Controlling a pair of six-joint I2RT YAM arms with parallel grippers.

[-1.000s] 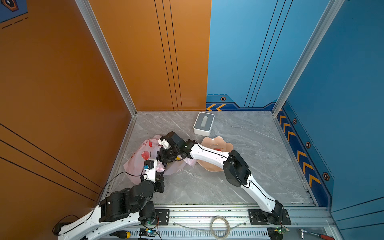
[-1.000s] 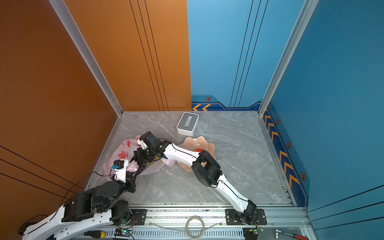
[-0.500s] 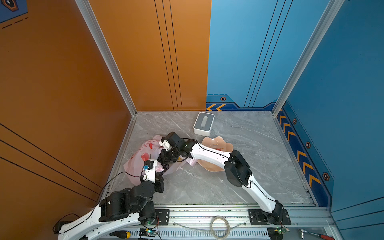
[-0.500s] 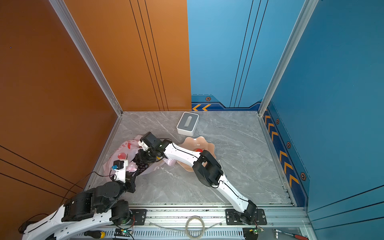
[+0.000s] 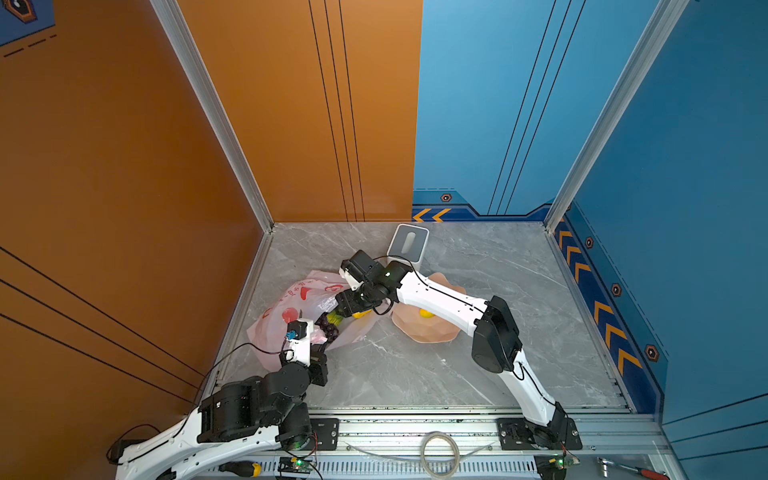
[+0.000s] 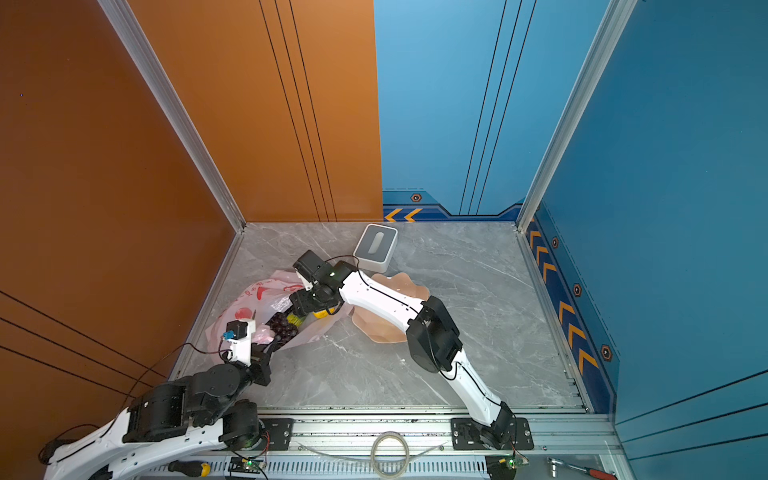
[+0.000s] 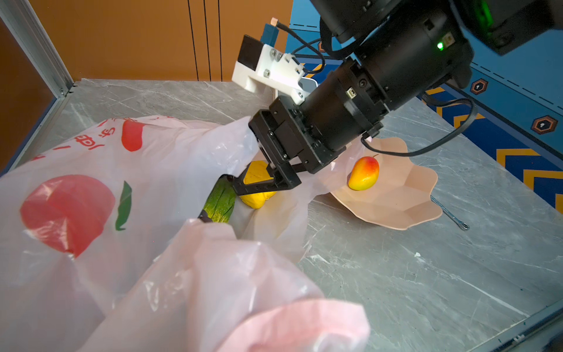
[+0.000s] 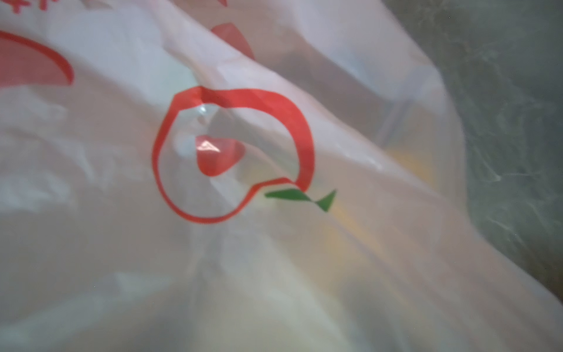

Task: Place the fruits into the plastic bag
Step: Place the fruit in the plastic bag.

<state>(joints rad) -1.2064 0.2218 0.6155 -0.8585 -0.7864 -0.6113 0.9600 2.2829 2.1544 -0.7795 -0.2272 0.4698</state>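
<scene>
The left gripper [image 5: 326, 338] was clenched on the thin translucent pink plastic bag [image 7: 170, 158] on the grey marbled worktop [image 7: 426, 274]. The right gripper [image 7: 249, 183] straddled a yellow toy fruit [image 7: 257, 199] in the bag's mouth (gripped or freed, I could not tell).

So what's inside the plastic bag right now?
At the plastic bag mouth lie a yellow fruit, a long green one and the grape bunch. Deeper in, the pink film covers whatever else is there.

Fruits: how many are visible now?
4: a mango on the plate; a yellow fruit, a long green one and a grape bunch in the mouth of the plastic bag. More may be hidden inside.
</scene>
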